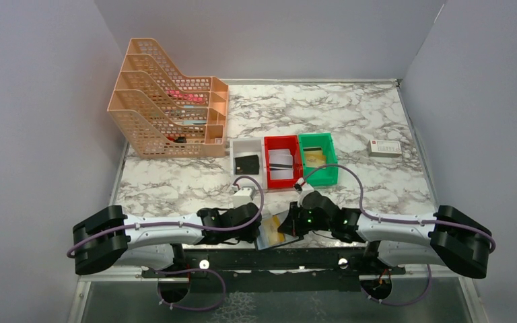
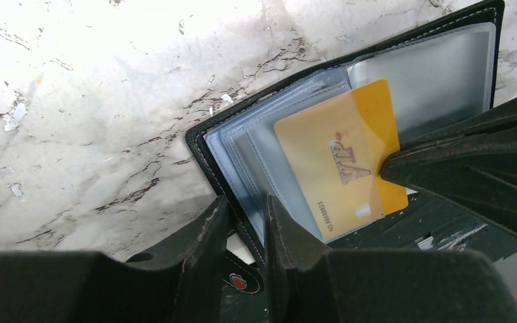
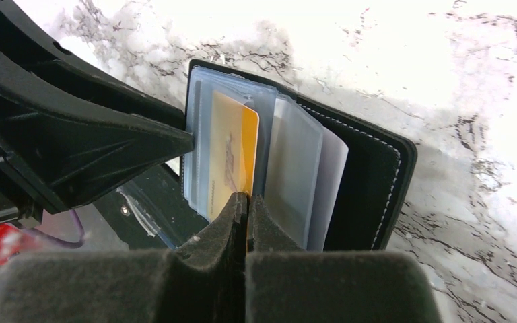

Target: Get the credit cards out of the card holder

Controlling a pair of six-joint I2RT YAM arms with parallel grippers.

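The black card holder [image 1: 271, 233] lies open at the table's near edge between both arms, its clear blue-grey sleeves fanned out [image 2: 431, 74]. A tan-gold credit card [image 2: 336, 161] sticks partway out of one sleeve. My left gripper [image 2: 248, 215] is shut on the holder's black edge and sleeves; it also shows in the top view [image 1: 257, 225]. My right gripper [image 3: 248, 202] is shut on the edge of the gold card [image 3: 232, 148]; the top view shows it too [image 1: 297, 224]. The holder's black cover [image 3: 370, 182] rests on the marble.
Behind the holder stand a white bin [image 1: 246, 141] holding a small black square piece [image 1: 247, 163], a red bin [image 1: 281, 138] and a green bin [image 1: 315, 136] with tan cards. An orange mesh file rack [image 1: 168, 101] is back left. A white box [image 1: 384, 148] is back right.
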